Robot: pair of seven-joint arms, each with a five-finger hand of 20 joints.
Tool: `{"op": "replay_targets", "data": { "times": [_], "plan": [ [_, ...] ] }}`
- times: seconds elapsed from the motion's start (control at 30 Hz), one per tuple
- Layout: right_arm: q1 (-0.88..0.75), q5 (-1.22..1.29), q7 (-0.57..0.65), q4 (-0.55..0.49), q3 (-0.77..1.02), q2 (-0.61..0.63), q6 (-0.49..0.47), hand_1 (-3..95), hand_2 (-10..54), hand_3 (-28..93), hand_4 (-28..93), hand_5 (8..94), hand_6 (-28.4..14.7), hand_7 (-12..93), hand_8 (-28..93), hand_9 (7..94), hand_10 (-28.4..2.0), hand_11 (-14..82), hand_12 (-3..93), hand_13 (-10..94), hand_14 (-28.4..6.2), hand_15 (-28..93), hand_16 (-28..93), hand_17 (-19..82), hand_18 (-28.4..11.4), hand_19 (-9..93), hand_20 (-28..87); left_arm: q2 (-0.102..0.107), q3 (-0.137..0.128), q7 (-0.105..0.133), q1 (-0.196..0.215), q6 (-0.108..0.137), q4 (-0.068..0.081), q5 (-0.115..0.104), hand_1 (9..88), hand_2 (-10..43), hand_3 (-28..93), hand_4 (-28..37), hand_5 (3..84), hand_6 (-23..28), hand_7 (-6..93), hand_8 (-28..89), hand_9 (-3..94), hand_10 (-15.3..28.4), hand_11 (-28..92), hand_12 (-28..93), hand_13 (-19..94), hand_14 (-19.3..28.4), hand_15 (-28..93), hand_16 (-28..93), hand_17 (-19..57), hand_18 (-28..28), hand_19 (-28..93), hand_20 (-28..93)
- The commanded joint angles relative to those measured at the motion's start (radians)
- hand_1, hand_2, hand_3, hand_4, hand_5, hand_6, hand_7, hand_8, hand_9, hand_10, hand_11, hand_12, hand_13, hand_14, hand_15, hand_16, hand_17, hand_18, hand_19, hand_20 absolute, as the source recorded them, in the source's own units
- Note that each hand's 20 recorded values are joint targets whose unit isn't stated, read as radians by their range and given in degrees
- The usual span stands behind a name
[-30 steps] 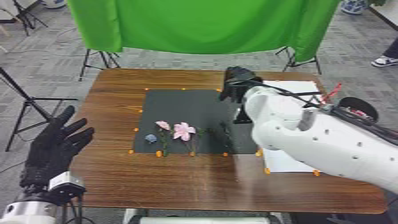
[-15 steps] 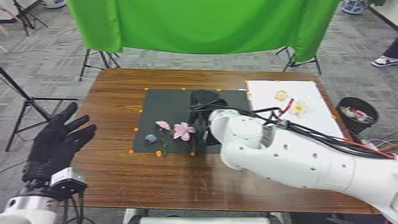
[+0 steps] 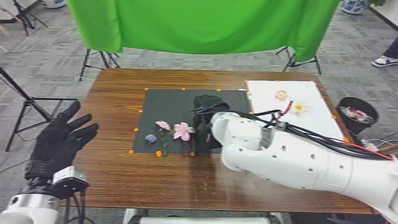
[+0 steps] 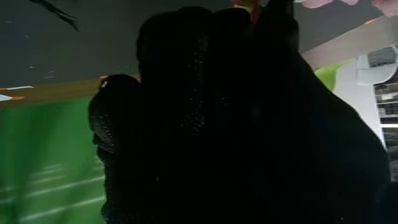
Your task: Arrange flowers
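In the head view my right hand [image 3: 210, 103] is over the dark mat [image 3: 169, 102], right of the pink flowers, its fingers curled. A large pink flower [image 3: 183, 131], a smaller pink one [image 3: 163, 125] and a blue one [image 3: 151, 138] lie on the mat. Two pale yellowish blooms, one larger [image 3: 300, 107] and one smaller [image 3: 282, 94], are on the white sheet [image 3: 262, 90]. My left hand [image 3: 55, 142] stays open beyond the table's left edge. In the right wrist view, my right hand [image 4: 200, 110] is near pink petals [image 4: 386, 6] and a dark sprig [image 4: 57, 11].
A dark bin [image 3: 357, 116] stands by the right edge of the brown table [image 3: 115, 175]. Orange markers line the mat and sheet. A green cloth [image 3: 195, 30] hangs behind the table. My right forearm covers the table's right front part.
My right hand has moved from beside the white sheet leftward and nearer over the dark mat, uncovering the pale blooms and bin. My left hand is almost unchanged.
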Motion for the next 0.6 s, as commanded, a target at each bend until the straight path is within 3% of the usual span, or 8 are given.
{"op": "replay_targets", "data": {
  "times": [0.03, 0.1, 0.13, 0.17, 0.2, 0.23, 0.27, 0.6],
  "plan": [
    [-0.008, 0.007, 0.002, -0.002, 0.020, -0.012, -0.021, 53.2, -5.3, 70, -28, 78.7, 2.2, 15, 1, 85.8, -8.4, 12.2, 23.3, 80, -5.1, 54, 17, 51, -13.3, 93, 6, 0.001, 0.000, 0.002, 0.005, -0.004, 0.002, -0.003, 28.5, 7.7, 62, -21.5, 32.3, 8.0, 6.7, -7, 27.6, 18.9, 24, 11, 20, 27.9, 56, -12, -8.7, 28.4, 53, 0],
    [-0.006, 0.010, 0.005, -0.002, 0.020, -0.013, -0.024, 52.5, -5.6, 70, -28, 78.2, 2.0, 15, 1, 85.3, -8.7, 12.5, 23.0, 80, -5.3, 54, 17, 50, -13.4, 93, 6, -0.004, 0.001, 0.000, 0.002, -0.003, 0.003, -0.002, 28.4, 7.7, 62, -21.4, 32.3, 8.0, 6.7, -7, 27.6, 18.9, 24, 11, 20, 27.9, 56, -12, -8.7, 28.4, 53, 0],
    [-0.002, 0.011, 0.008, -0.001, 0.016, -0.013, -0.025, 51.9, -5.9, 70, -28, 77.9, 1.9, 15, 1, 84.9, -8.8, 13.3, 22.3, 80, -5.4, 54, 17, 50, -13.5, 93, 6, 0.006, 0.003, 0.011, 0.006, 0.001, 0.002, -0.010, 28.5, 7.7, 62, -21.4, 32.3, 8.0, 6.7, -7, 27.6, 18.9, 23, 11, 20, 27.9, 56, -12, -8.7, 28.4, 52, 0],
    [-0.008, 0.011, 0.008, 0.000, 0.023, -0.014, -0.031, 51.5, -6.1, 71, -28, 77.6, 1.8, 15, 1, 84.7, -8.9, 13.6, 22.0, 80, -5.6, 54, 16, 50, -13.5, 93, 6, 0.006, 0.002, 0.006, 0.005, -0.001, 0.002, -0.008, 28.5, 7.7, 62, -21.4, 32.3, 8.0, 6.8, -7, 27.6, 18.9, 24, 11, 20, 27.9, 56, -12, -8.7, 28.4, 52, 0],
    [-0.008, 0.012, 0.008, 0.001, 0.025, -0.015, -0.036, 51.3, -6.2, 71, -28, 77.3, 1.7, 15, 1, 84.5, -9.0, 13.7, 21.8, 80, -5.7, 54, 16, 50, -13.6, 93, 6, 0.023, 0.004, 0.025, 0.016, 0.010, 0.000, -0.022, 28.5, 7.7, 62, -21.3, 32.3, 8.0, 6.8, -7, 27.6, 18.9, 24, 11, 20, 27.8, 56, -12, -8.7, 28.4, 53, 0],
    [-0.010, 0.013, 0.008, 0.001, 0.027, -0.013, -0.037, 51.2, -6.4, 71, -28, 77.0, 1.5, 14, 0, 84.3, -9.2, 13.8, 21.7, 80, -5.8, 54, 16, 50, -13.7, 93, 6, 0.016, 0.006, 0.013, 0.005, 0.004, 0.004, -0.015, 28.5, 7.7, 62, -21.3, 32.3, 8.0, 6.8, -7, 27.6, 18.9, 24, 11, 20, 27.8, 56, -12, -8.7, 28.4, 53, 0],
    [-0.010, 0.012, 0.007, 0.002, 0.030, -0.014, -0.040, 51.0, -6.4, 71, -28, 76.6, 1.4, 14, 0, 84.1, -9.3, 13.9, 21.6, 80, -5.8, 54, 16, 50, -13.7, 93, 6, 0.025, 0.007, 0.027, 0.011, 0.010, 0.003, -0.025, 28.5, 7.7, 62, -21.3, 32.3, 8.0, 6.8, -7, 27.6, 19.0, 23, 11, 20, 27.8, 56, -12, -8.7, 28.4, 53, 0],
    [-0.018, 0.019, 0.020, -0.003, 0.051, -0.013, -0.074, 48.2, -7.3, 73, -28, 73.9, 0.6, 15, 0, 81.7, -10.6, 16.5, 18.9, 79, -6.5, 54, 16, 49, -14.4, 93, 6, -0.003, 0.001, 0.003, 0.008, -0.001, 0.002, -0.003, 28.7, 7.7, 62, -21.2, 32.4, 8.0, 6.9, -7, 27.6, 18.9, 24, 11, 20, 27.7, 56, -12, -8.7, 28.4, 53, 0]
  ]
}}
